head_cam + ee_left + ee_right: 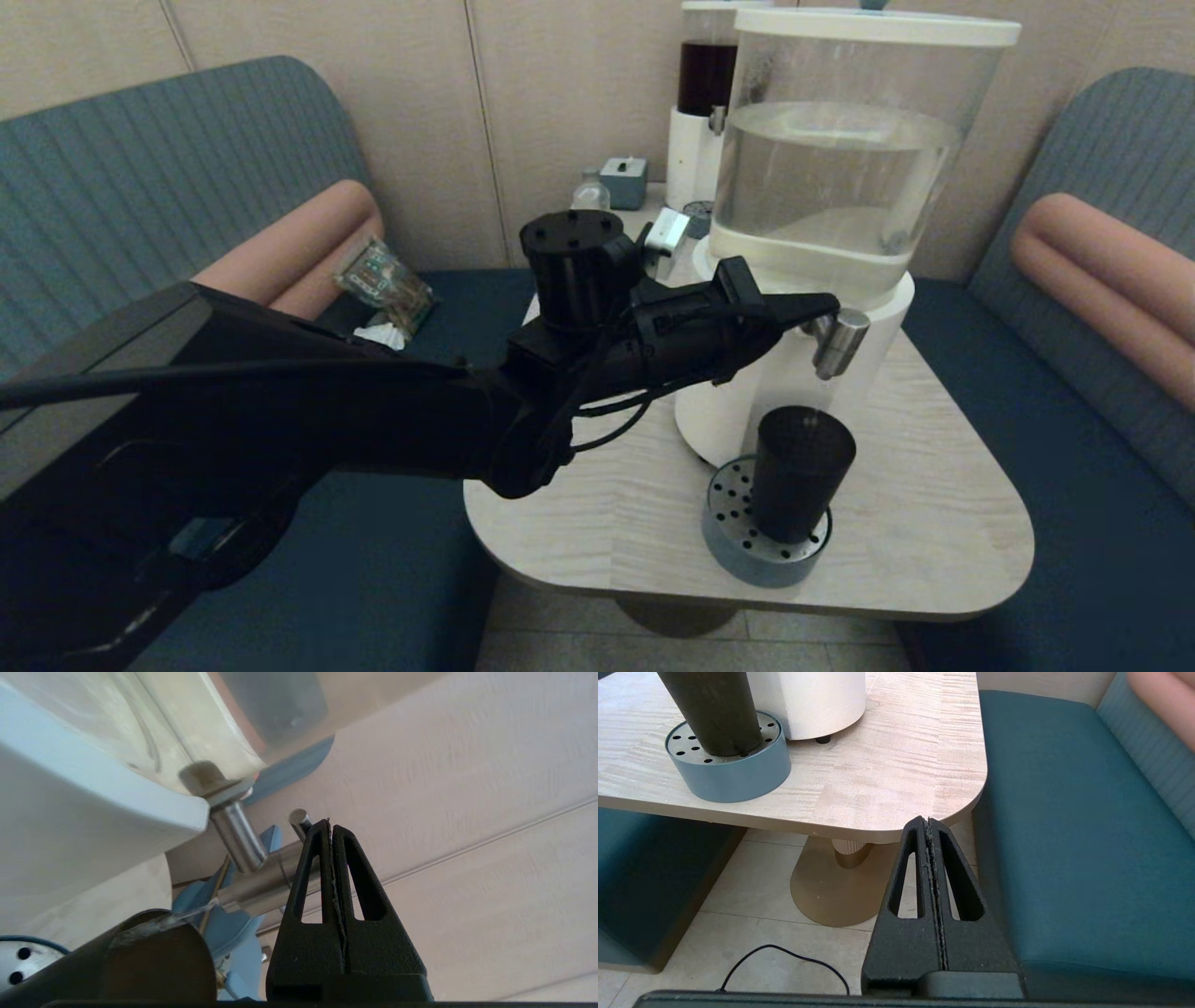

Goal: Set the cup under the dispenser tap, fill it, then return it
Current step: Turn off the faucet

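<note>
The dark tapered cup (801, 471) stands upright on a round blue perforated drip tray (747, 551), straight beneath the brushed-silver tap (840, 343) of the big clear-tank dispenser (840, 159). In the left wrist view a thin stream runs from the tap (261, 891) into the cup (154, 961). My left gripper (826, 303) (331, 826) is shut, holding nothing, its tips against the small tap lever (299, 819). My right gripper (928, 821) is shut and empty, parked low off the table's near right corner; the cup (710, 709) shows far from it.
A slim dark-liquid dispenser (705, 84), a small clear bottle (590, 191) and a grey-blue box (624, 180) stand at the table's back. A snack bag (383, 275) lies on the left bench. Teal benches flank the table (934, 485).
</note>
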{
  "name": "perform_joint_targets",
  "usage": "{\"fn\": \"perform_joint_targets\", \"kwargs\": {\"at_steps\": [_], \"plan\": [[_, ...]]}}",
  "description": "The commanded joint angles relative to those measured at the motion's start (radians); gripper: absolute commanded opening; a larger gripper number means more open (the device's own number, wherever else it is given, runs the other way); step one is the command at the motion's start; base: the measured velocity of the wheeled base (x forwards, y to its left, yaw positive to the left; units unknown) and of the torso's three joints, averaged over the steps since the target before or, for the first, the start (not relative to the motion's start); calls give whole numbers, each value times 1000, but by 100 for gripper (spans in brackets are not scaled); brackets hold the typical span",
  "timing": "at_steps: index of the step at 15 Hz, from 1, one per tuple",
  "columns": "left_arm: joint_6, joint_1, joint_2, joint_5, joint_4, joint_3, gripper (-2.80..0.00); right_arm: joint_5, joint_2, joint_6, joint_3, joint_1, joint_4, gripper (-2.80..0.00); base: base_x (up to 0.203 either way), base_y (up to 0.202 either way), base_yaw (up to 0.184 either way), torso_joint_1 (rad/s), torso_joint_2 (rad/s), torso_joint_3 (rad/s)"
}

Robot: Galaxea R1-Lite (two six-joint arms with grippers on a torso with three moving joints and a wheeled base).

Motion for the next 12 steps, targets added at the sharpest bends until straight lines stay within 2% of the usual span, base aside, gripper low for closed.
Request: {"fn": "perform_joint_targets", "kwargs": {"at_steps": [1,6,12], "plan": [[-6,-1,15,-4,-6,-3,-280,0,1,0,2,0,-1,-280,0,0,0,0,0,0],[-6,-8,46,-4,-14,-11,-280,0,1,0,2,0,-1,-280,0,0,0,0,0,0],[-6,-29,94,-5,-13,-86,-280,0,1,0,2,0,-1,-280,0,0,0,0,0,0]]}}
